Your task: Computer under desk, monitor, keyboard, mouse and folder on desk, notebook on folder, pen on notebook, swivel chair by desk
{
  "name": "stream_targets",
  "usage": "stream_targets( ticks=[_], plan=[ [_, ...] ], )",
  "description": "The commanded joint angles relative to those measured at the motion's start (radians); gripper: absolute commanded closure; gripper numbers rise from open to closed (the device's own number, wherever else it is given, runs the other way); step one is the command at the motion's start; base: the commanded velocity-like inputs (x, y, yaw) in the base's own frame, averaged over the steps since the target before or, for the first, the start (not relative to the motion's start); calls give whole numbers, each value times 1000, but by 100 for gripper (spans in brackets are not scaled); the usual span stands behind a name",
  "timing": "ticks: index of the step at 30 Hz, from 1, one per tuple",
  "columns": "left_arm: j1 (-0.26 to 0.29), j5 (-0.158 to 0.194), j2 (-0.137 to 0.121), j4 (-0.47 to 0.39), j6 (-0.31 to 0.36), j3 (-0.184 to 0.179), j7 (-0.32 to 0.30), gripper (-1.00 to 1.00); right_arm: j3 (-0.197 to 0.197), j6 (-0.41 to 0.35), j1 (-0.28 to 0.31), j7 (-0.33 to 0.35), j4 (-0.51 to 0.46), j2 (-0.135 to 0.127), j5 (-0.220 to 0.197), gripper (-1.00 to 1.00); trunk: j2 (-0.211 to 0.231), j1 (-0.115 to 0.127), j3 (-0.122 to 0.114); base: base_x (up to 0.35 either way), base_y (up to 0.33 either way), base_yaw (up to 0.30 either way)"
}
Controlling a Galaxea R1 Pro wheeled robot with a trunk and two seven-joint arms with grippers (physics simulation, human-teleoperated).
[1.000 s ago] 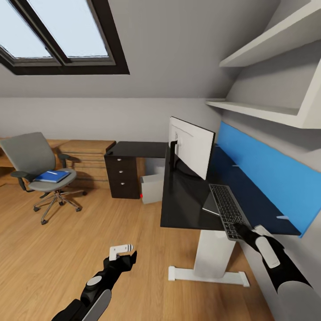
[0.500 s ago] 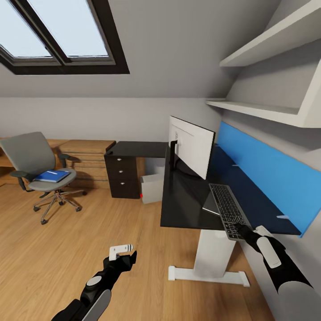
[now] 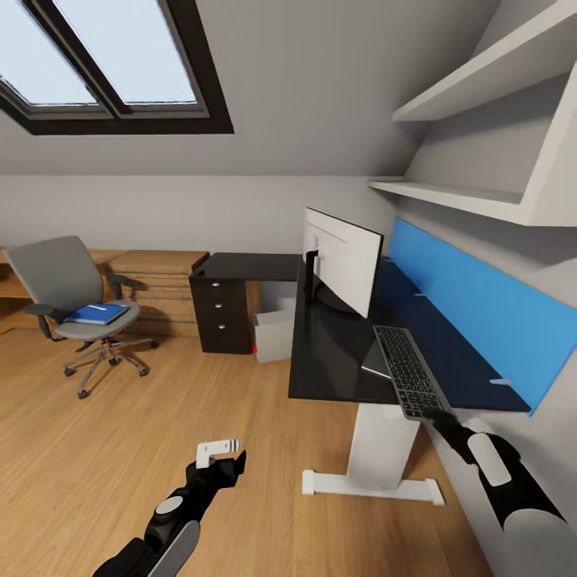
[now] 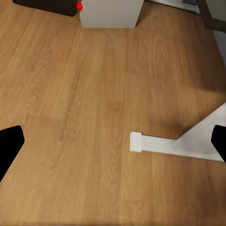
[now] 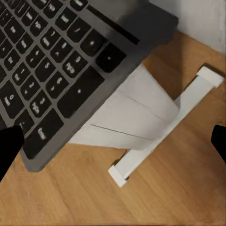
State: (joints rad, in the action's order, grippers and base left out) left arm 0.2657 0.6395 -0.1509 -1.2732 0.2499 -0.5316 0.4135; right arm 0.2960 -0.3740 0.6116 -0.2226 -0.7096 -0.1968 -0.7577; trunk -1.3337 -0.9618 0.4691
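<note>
Soft, even daylight comes through the skylight (image 3: 96,64), leaving the room bright with only faint shadows under the desk (image 3: 336,361) and the chair (image 3: 80,312). The glossy black desk top carries a dull sheen but no hard glare. Straight lines bow toward the head view's edges, and textures look slightly soft throughout.

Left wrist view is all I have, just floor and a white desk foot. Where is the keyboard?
Observer: The keyboard lies on the desk, its near end overhanging the edge.
Operator: Is the right gripper on it?
Observer: The right gripper is at that overhanging end, fingers spread open.
Operator: And the folder?
Observer: The folder lies on the swivel chair seat, across the room from the desk.
</note>
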Motion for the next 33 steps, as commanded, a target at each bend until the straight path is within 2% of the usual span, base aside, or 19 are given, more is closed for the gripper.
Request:
stream_targets(
  ticks=[1,6,8,15,19,24,25,27,28,31,33],
  plan=[
    [1,8,-1,-2,2,-3,9,-100,55,-5,0,-8,5,0,-12,-100,-1,0,1,-18,0,0],
    [1,8,-1,-10,2,-5,9,-100,175,-6,1,-9,12,3,-14,-100,-1,0,1,-9,0,0],
    [1,9,-1,-22,2,-6,8,-100,194,-6,1,-9,11,4,-15,-100,-1,0,1,-2,0,0],
    [1,11,-1,-44,3,-7,10,-100,214,9,0,12,11,8,-15,-100,-1,0,1,0,0,0],
    [1,11,-1,-45,3,-8,11,-100,216,11,0,69,13,10,-30,-100,-1,0,1,0,0,0],
    [1,10,0,-46,2,-8,11,-100,216,8,0,175,24,12,-101,-100,-1,0,1,0,0,0],
    [1,9,0,-46,2,-8,11,-100,214,-3,0,295,82,10,-201,-100,-1,0,1,0,0,0],
    [1,8,0,-46,2,-8,12,-100,211,-19,0,352,111,7,-242,-100,-8,-4,4,0,0,0],
    [1,7,0,-46,2,-9,12,-100,211,-36,0,379,122,7,-259,-100,-15,-8,7,0,0,0],
    [1,7,0,-46,2,-9,13,-100,212,-66,1,406,132,5,-274,-100,-36,-19,17,0,0,0],
    [1,5,1,-46,2,-10,13,-100,214,-121,1,429,139,4,-298,-100,-50,-27,23,0,0,0]
  ],
)
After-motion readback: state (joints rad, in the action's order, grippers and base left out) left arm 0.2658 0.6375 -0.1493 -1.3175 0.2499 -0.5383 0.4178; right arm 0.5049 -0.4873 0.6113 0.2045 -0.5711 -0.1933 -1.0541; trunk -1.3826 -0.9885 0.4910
